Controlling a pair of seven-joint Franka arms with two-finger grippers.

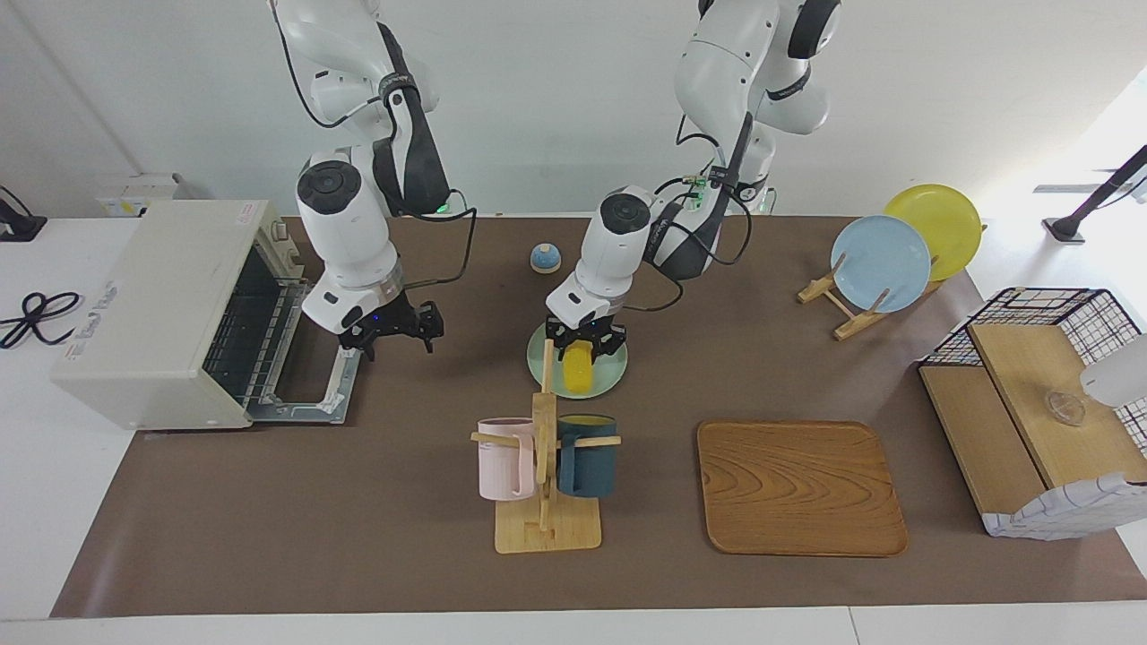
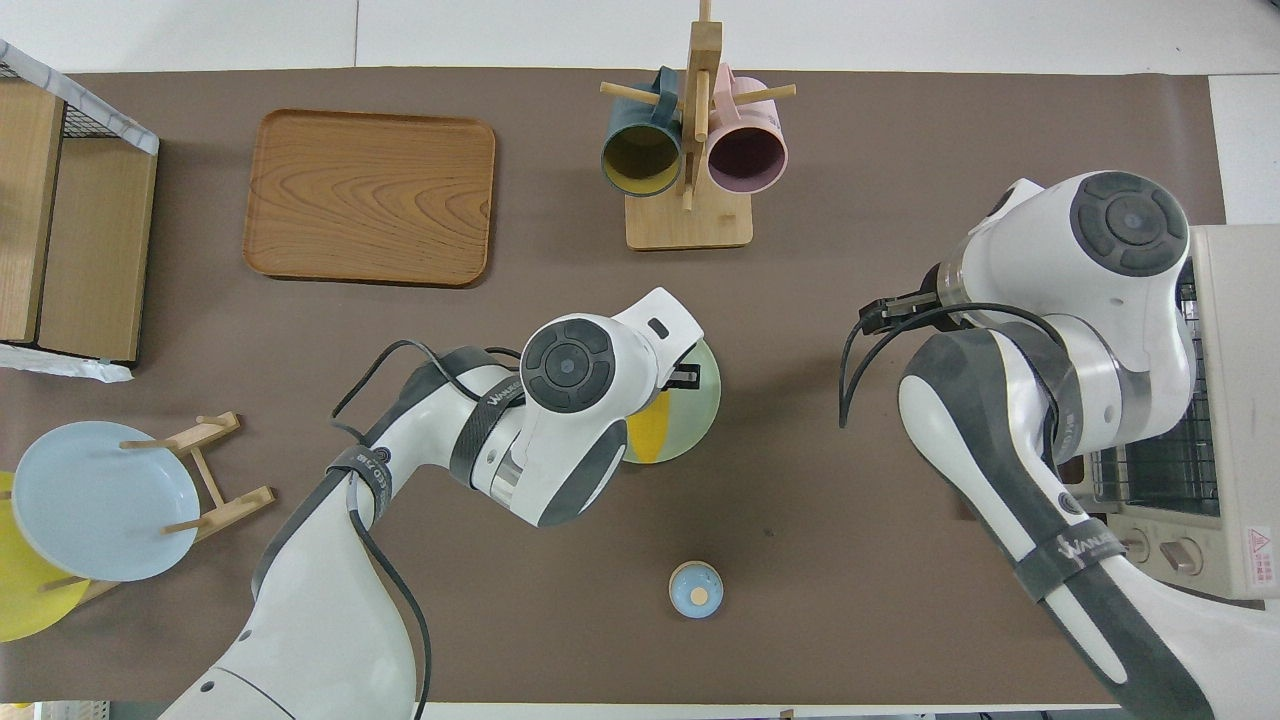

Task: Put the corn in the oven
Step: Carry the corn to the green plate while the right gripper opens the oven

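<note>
The yellow corn [image 1: 578, 369] lies on a pale green plate [image 1: 611, 378] in the middle of the table; it also shows in the overhead view [image 2: 650, 437], partly hidden under the left arm. My left gripper [image 1: 587, 345] is down over the plate, open, with its fingers on either side of the corn's end. The cream-white oven [image 1: 152, 313] stands at the right arm's end of the table with its door [image 1: 305, 399] dropped open and the wire rack showing. My right gripper [image 1: 394, 329] is open and empty, hovering over the table beside the open door.
A wooden mug rack [image 1: 544, 466] with a pink and a dark blue mug stands just farther out than the plate. A wooden tray [image 1: 797, 488], a plate stand with a blue plate [image 1: 883, 262] and a yellow plate, a wire basket [image 1: 1039, 309] and a small blue knob [image 1: 545, 258] are also on the table.
</note>
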